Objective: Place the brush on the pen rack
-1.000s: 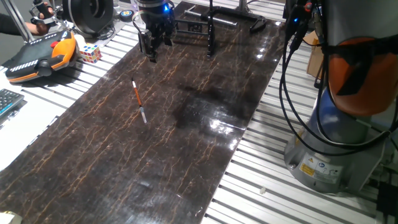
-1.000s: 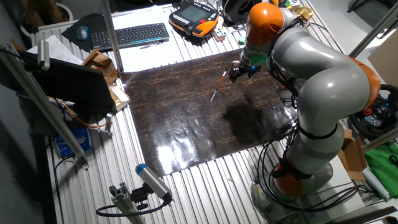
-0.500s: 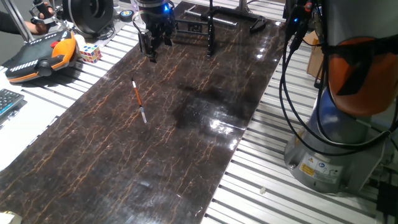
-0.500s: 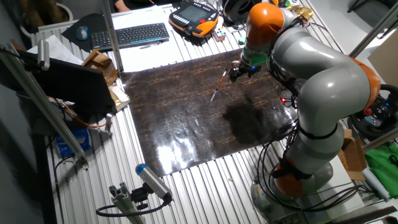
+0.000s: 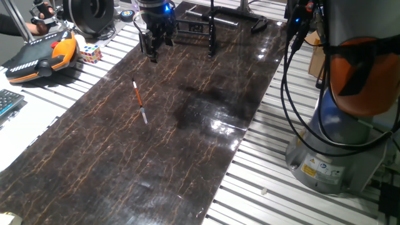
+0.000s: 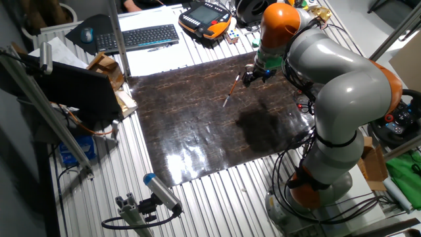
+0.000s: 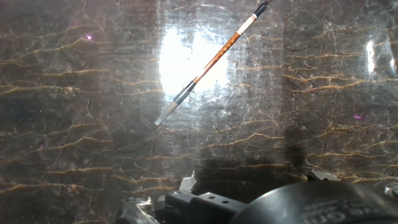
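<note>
The brush (image 5: 139, 101), a thin orange-red stick with a pale end, lies flat on the dark marble-patterned mat (image 5: 162, 162). It also shows in the other fixed view (image 6: 231, 90) and runs diagonally across the hand view (image 7: 211, 62). My gripper (image 5: 149, 55) hangs well above the mat's far edge, a little beyond the brush, its two fingers apart and empty. From the other side the gripper (image 6: 247, 81) sits right of the brush. The pen rack (image 5: 211, 31), a low black frame with slim posts, stands at the mat's far end, right of the gripper.
An orange-and-black teach pendant (image 5: 37, 59) and a colour cube (image 5: 89, 53) lie left of the mat. A keyboard (image 6: 138, 37) is on the far side. The robot base (image 5: 337, 144) and hanging cables (image 5: 290, 75) stand along the mat's right edge.
</note>
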`<state>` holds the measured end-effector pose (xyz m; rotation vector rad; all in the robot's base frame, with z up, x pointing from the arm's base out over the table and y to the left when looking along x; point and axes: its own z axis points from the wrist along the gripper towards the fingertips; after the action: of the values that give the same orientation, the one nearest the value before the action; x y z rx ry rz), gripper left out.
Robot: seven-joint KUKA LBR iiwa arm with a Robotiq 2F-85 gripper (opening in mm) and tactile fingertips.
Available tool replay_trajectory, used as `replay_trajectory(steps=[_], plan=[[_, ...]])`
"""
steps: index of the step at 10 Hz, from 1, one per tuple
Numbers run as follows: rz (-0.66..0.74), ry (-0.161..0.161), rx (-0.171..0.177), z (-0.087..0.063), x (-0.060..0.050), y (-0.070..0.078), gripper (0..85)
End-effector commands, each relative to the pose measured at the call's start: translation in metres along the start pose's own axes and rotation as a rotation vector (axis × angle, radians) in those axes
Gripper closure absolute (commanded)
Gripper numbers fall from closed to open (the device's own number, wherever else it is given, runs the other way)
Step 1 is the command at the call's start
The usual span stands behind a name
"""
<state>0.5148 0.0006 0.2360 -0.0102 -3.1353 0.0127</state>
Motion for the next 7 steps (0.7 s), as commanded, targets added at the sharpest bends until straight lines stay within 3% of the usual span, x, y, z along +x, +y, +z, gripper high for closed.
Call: replay_trajectory(steps=[1, 7], plan=[[-0.027, 0.305, 0.138, 0.0001, -0.0001, 0.0001, 83.7], [-0.045, 0.309, 0.132, 0.0001, -0.0001, -0.0001, 83.7]])
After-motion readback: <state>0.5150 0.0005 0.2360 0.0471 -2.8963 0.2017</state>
